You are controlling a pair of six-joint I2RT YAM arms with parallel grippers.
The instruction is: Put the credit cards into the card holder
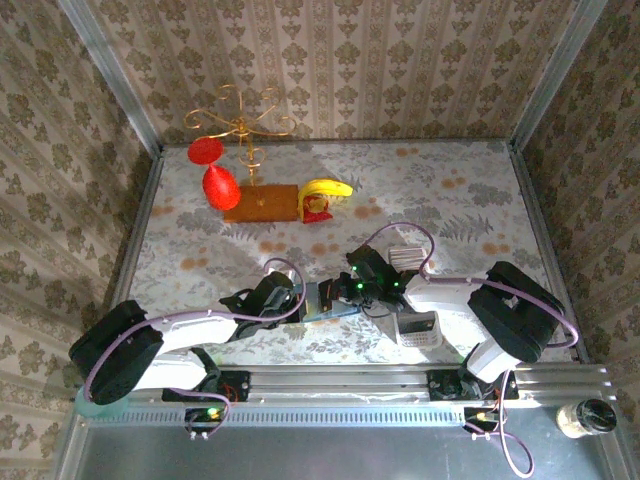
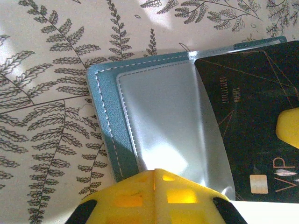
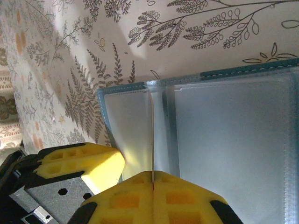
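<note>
— What does the overhead camera give that the wrist cameras do not?
— The whole layout. Both arms reach inward and meet over the small teal-blue folding card holder [image 1: 325, 300] near the middle of the floral-patterned surface [image 1: 450, 190]. A gold wire stand hung with red ornaments [image 1: 240, 125] and a yellow banana [image 1: 330, 188] sit close together at the far side. The fingers are too small there to judge.
— And the left wrist camera?
— It shows the card holder lying open, with white stitching round clear plastic sleeves. A dark card with gold lettering and a chip [image 2: 247, 116] lies over its right half, and a yellow fingertip [image 2: 289, 128] rests on that card's right side.
— Where is the card holder relative to the left pincer?
— Directly ahead. The left pincer [image 2: 154, 175] has its yellow fingers pressed together at the near edge of a clear sleeve. Whether it nips that sleeve cannot be told.
— And the right pincer?
— The right pincer [image 3: 153, 175] is closed too. Its fingers meet on a thin sheet seen edge-on, which runs straight out over the open sleeves and looks to be the dark card. One of the left pincer's fingers sits just beside it.
</note>
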